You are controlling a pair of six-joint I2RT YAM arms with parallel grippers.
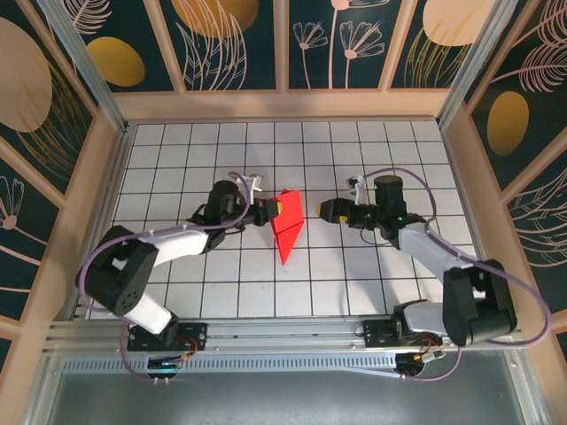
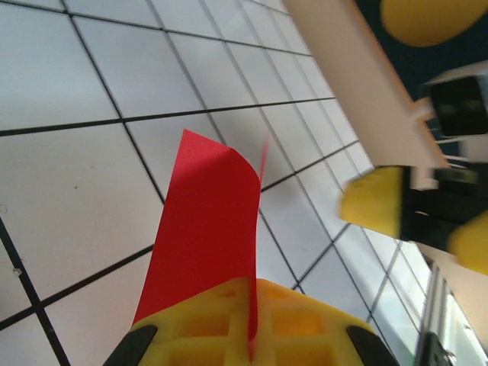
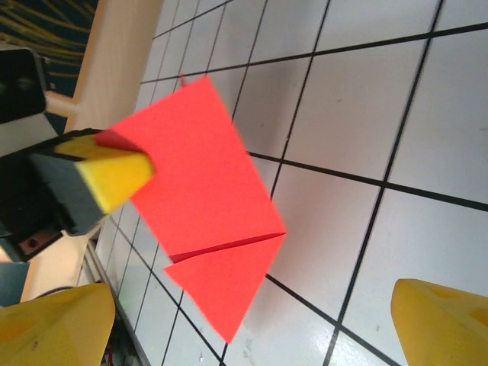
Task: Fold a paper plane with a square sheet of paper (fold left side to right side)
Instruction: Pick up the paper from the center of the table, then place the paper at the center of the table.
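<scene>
The bright red sheet of paper is folded into a narrow shape whose point faces the near edge. Its upper part is lifted off the white grid table while the tip lies low near the surface. My left gripper is shut on the paper's top left edge. In the left wrist view the paper runs up from between the closed yellow fingers. My right gripper stands open just right of the paper, not touching it. In the right wrist view the paper shows a slanted crease.
The white grid table is boxed in by wooden walls at the back and sides. An aluminium rail runs along the near edge by the arm bases. Both arms reach toward the middle, their wrists about two tiles apart.
</scene>
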